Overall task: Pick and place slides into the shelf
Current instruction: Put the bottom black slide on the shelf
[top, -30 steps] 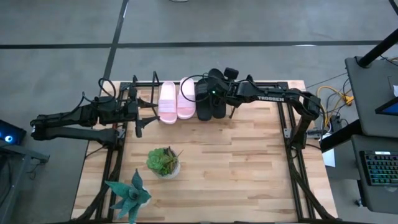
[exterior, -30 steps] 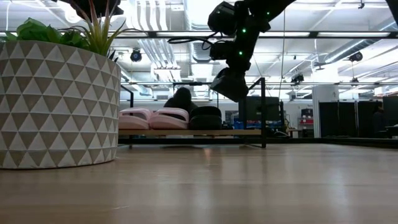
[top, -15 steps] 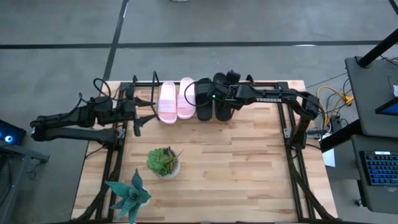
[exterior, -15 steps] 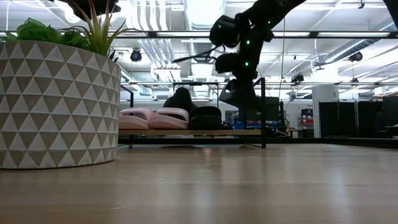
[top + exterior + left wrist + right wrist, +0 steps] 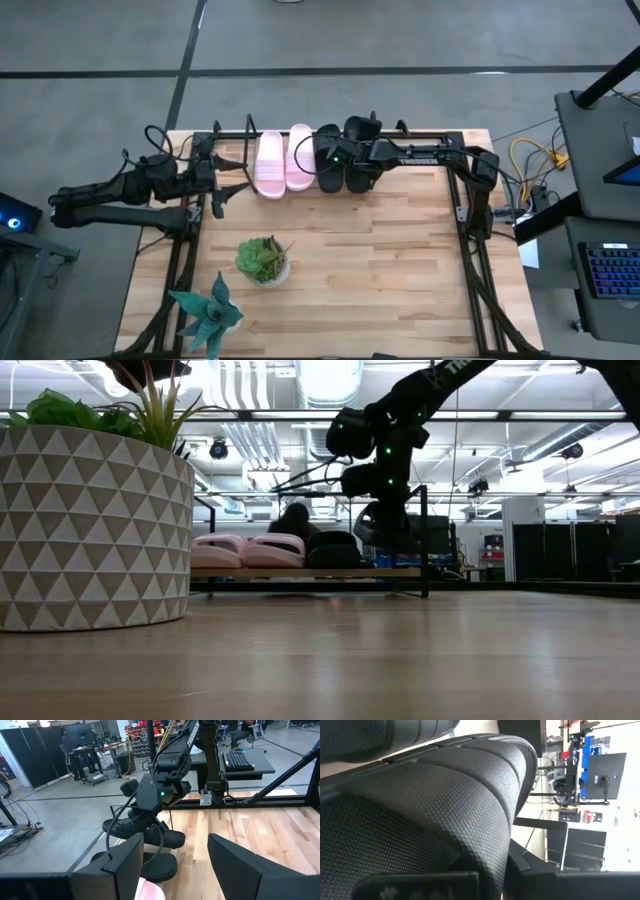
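On the shelf (image 5: 300, 572) along the table's far edge lie two pale pink slides (image 5: 283, 160) and, beside them, one black slide (image 5: 328, 162). A second black slide (image 5: 360, 170) sits to its right, just over the shelf, with my right gripper (image 5: 350, 152) shut on it. Whether that slide touches the shelf, I cannot tell. In the left wrist view both black slides (image 5: 150, 837) show under the right arm. My left gripper (image 5: 225, 182) waits open at the shelf's left end. My right gripper is shut on the second black slide at its wide textured strap (image 5: 470, 820), which fills its wrist view. The fingers come slanting down from the table's right side. The slide hangs roughly level below the gripper, at the shelf's right part.
A potted green plant in a triangle-patterned pot (image 5: 263, 260) and a spiky blue-green plant (image 5: 207, 310) stand on the table's near left. Black arm-mount frames run along both table sides. Bare wood lies at the middle and near right.
My right gripper has come down toward the shelf with the black slide and has rolled at the wrist. The slide now sits lower, next to the other black one.
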You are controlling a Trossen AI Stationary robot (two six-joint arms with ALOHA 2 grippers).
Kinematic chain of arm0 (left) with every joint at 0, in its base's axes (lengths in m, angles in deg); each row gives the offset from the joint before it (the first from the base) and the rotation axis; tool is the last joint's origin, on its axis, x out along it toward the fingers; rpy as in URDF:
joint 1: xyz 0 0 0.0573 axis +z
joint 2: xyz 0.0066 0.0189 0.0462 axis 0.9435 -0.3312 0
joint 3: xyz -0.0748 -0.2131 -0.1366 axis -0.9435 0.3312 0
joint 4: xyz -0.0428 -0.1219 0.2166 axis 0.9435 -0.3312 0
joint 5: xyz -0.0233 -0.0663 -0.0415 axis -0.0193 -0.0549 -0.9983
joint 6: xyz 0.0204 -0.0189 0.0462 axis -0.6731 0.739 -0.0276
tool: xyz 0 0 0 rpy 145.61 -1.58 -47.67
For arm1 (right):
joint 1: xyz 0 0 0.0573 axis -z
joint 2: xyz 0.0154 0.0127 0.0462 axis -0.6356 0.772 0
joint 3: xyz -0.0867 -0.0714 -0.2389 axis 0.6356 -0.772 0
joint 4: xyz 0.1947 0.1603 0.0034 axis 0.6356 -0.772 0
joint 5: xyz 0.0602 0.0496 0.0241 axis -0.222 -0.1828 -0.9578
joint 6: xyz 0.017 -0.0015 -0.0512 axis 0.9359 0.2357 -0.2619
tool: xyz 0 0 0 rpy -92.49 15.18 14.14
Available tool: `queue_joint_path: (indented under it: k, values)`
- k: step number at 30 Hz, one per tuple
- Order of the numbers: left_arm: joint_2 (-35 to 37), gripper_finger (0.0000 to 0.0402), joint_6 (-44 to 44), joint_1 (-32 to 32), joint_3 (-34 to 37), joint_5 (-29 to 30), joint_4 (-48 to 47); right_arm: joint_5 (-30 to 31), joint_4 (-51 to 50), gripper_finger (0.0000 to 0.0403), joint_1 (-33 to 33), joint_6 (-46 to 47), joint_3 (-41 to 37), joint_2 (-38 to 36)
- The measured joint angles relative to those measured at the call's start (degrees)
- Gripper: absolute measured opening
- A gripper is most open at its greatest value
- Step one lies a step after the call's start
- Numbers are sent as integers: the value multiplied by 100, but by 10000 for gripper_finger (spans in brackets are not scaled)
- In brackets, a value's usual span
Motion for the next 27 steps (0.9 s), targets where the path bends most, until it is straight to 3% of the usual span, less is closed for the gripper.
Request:
queue_joint_path:
  k: [20,27]
  values:
    - [-59,206,2,-1,52,-1,-3,-207,-332,15,26,-115,391,685]
    - [-66,206,2,-2,98,-2,-47,-850,-984,66,23,237,930,657]
